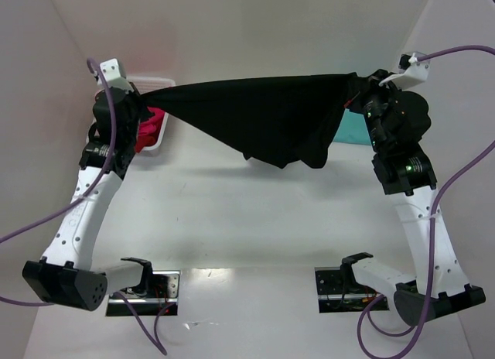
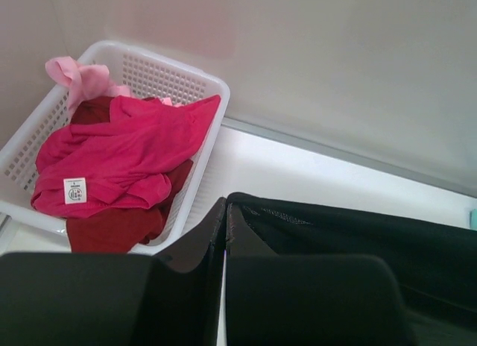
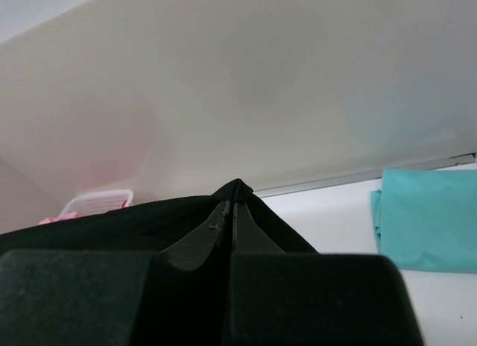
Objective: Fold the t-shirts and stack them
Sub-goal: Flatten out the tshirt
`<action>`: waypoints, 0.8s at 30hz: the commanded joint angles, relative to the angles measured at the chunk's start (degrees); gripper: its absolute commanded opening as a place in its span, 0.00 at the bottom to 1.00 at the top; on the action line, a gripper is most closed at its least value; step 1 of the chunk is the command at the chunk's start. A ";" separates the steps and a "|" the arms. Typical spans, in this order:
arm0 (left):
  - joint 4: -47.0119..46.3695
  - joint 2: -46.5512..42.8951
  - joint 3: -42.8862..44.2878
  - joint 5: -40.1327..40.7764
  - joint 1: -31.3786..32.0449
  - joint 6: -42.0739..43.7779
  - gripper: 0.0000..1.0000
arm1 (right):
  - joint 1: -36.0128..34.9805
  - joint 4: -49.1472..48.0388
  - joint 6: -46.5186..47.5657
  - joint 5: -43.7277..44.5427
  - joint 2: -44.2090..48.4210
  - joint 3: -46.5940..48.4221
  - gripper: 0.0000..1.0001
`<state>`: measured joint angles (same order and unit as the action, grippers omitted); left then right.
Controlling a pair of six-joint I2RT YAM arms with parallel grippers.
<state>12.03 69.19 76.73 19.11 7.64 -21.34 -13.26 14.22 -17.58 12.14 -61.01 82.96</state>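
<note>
A black t-shirt [image 1: 263,115] hangs stretched in the air between my two grippers, its lower part drooping toward the table. My left gripper [image 1: 144,105] is shut on the shirt's left end, and its jaws [image 2: 225,212] pinch black cloth [image 2: 358,234]. At the other end my right gripper [image 1: 357,90] is shut on the cloth, which bunches over the fingertips [image 3: 232,197]. A magenta-pink t-shirt [image 2: 127,152] with a white tag [image 2: 75,190] lies in the basket [image 2: 201,85]. A folded teal t-shirt [image 3: 428,219] lies flat on the table at the back right [image 1: 349,128].
The white lattice basket [image 1: 158,142] stands at the back left, holding a light pink garment [image 2: 82,77] and a dark red one [image 2: 112,227] too. Walls close in the table behind and on both sides. Purple cables trail from both arms.
</note>
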 commanded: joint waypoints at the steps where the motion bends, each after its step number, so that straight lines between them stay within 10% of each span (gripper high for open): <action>1: -0.25 -4.41 2.90 1.19 -1.31 -0.89 0.00 | 0.25 -4.11 0.53 -0.36 0.46 0.45 0.00; 24: 14.85 -20.57 7.46 -3.03 -1.31 3.94 0.00 | 0.25 8.89 -4.72 -27.50 1.86 12.40 0.00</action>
<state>24.53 53.47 80.18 13.72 6.87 -19.20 -13.23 21.41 -18.11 -6.57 -59.94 93.01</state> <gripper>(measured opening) 0.007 0.006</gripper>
